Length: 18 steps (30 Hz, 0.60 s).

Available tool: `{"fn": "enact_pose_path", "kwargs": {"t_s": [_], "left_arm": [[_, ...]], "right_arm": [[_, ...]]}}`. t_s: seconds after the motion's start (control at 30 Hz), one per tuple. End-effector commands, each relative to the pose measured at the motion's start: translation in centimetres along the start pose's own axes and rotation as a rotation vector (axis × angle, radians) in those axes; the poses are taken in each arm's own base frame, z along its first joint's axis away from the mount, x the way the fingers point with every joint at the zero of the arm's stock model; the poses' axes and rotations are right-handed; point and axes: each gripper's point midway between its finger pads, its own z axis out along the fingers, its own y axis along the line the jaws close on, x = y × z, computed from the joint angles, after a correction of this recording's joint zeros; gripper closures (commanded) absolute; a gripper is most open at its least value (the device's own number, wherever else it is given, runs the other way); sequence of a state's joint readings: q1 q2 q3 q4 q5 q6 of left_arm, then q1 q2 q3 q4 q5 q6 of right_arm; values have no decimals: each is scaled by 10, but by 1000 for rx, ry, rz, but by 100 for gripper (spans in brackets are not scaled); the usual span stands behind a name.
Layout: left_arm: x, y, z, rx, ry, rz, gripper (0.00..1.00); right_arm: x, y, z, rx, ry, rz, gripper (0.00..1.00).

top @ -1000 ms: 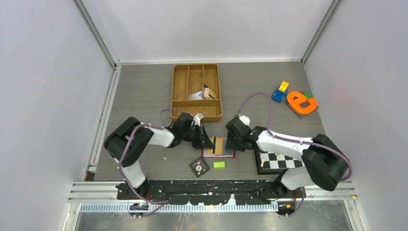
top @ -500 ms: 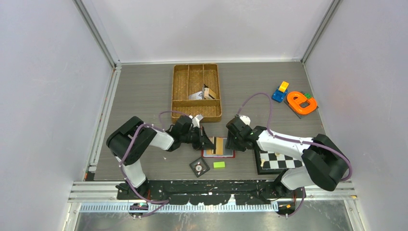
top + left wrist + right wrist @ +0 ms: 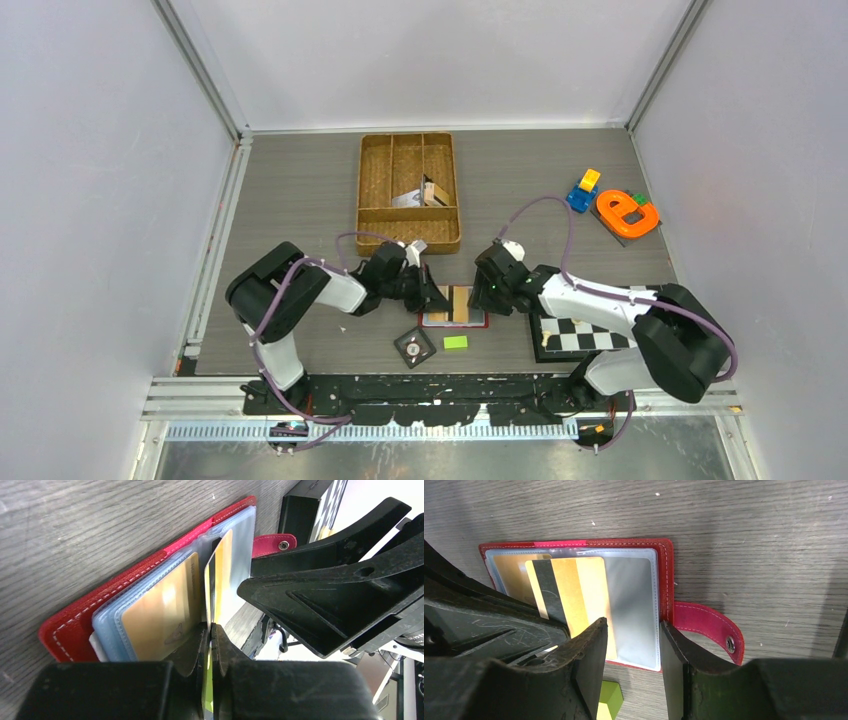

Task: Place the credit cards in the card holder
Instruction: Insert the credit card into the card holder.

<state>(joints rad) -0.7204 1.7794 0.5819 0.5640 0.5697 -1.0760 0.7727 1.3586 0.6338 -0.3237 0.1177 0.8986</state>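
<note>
Red with pale stitching on the card holder, clear grey-blue inside, tan-gold with a black stripe on the credit card. Bright green on the block at six o'clock of it, black-and-white checks on the board at four o'clock.

The gold card — near end hidden inside my left end effector; green block by my right end effector, cropped.

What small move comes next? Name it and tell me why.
Probably the left gripper should tip its gold card down and slide it into the empty clear sleeve of the card holder. The card is pinched on edge above the open holder, not seated, and the right gripper has its open jaws straddling that sleeve's near edge.
</note>
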Motion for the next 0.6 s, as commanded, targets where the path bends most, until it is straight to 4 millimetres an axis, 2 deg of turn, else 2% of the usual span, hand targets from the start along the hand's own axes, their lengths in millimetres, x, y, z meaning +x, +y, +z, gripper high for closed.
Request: {"fn": "enact_pose_path", "kwargs": {"t_s": [0.0,0.23,0.43,0.57], "left_arm": [[14,17,9,-102,43,-15,95],[11,16,5,-179,33,23,89],[4,9,-7,-244,14,76,70],[2,3,-14,-271,10,108,62]], "right_arm": [[20,-24,10,58,53,34,52],[20,-27,9,53,49,47,51],[20,-31,12,67,58,57,51],[20,-32,14,74,64,58,51]]}}
